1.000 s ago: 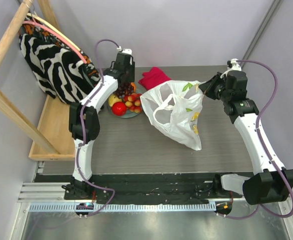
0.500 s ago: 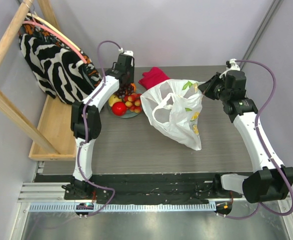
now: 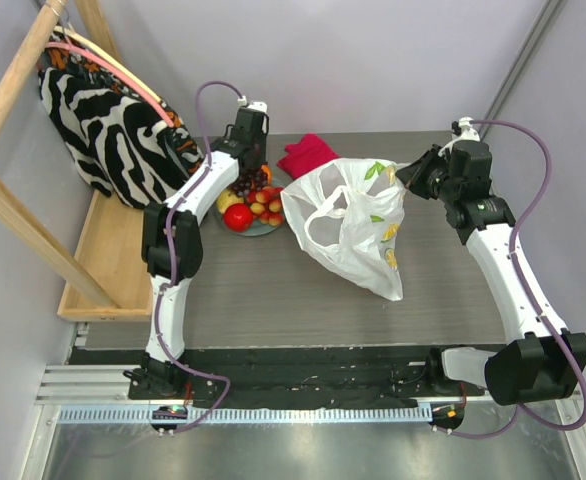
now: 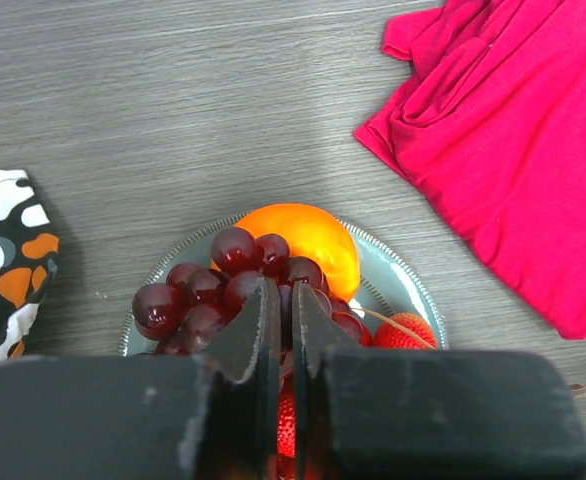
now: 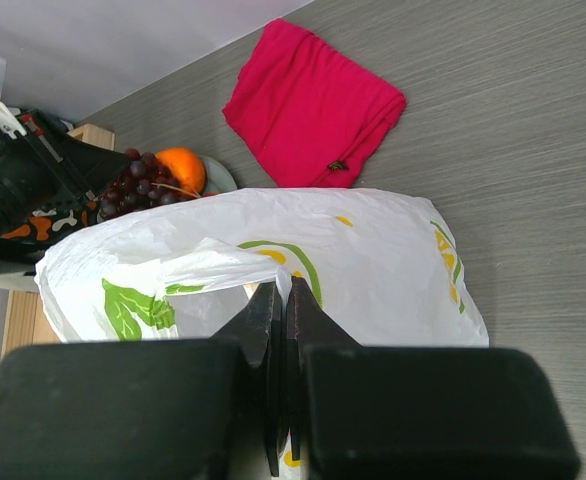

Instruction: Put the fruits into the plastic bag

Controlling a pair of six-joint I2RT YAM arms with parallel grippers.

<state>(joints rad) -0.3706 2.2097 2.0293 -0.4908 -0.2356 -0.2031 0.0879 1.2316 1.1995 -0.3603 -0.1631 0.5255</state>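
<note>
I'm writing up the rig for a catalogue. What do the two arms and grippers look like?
Both the left arm and right arm have white curved links with black joint housings, and a mauve cable loops along each. The left gripper and right gripper are matte black: blocky bodies, two flat fingers tapering to points.

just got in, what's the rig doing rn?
Bagging fruit. The left gripper is pinched into the grape bunch on the plate, apparently gripping it; the bunch has not left the plate. The right gripper is shut on the rim of the plastic bag, holding its mouth up beside the plate. The orange, red apple and small red-yellow fruits sit on the plate; no fruit shows in the bag.
</note>
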